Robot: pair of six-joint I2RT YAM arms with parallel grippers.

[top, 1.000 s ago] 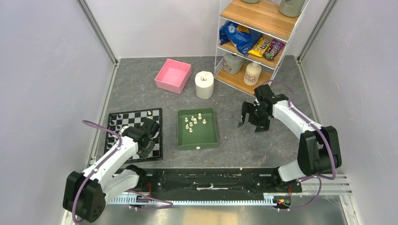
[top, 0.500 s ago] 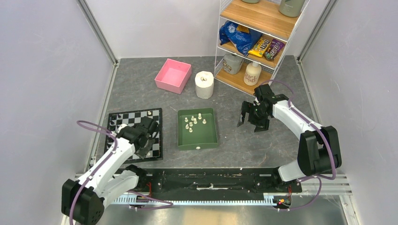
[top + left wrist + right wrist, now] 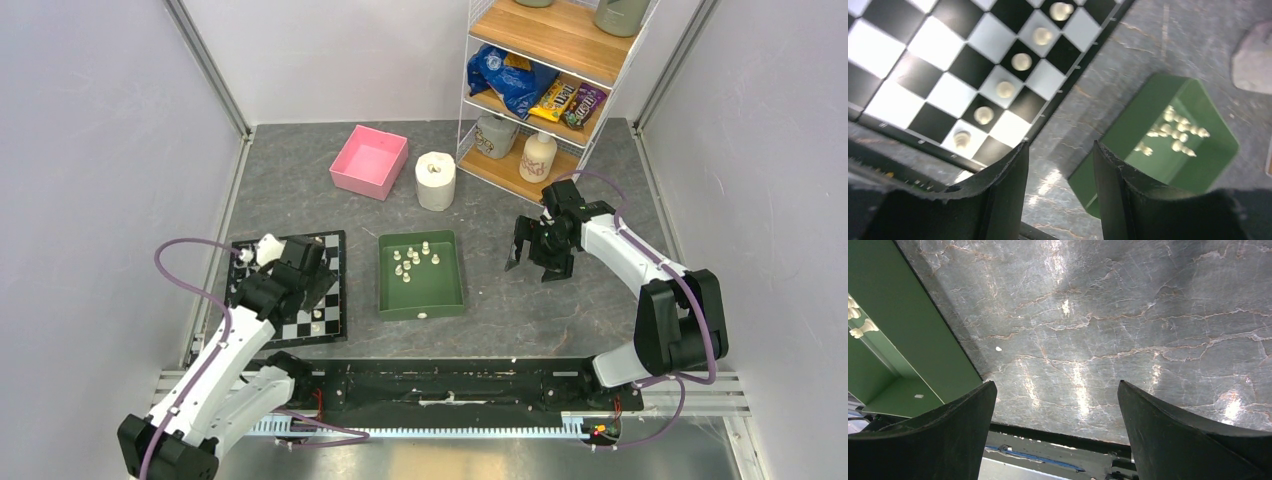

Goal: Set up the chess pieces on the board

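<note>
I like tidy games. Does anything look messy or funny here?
Nothing is spilled or broken. The chess pieces left in the green tray huddle at its far end. The row on the board looks neat.

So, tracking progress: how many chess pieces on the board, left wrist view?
6 chess pieces, on consecutive squares, second row from the board edge nearest the green tray. The board is cropped; more may be hidden.
</note>
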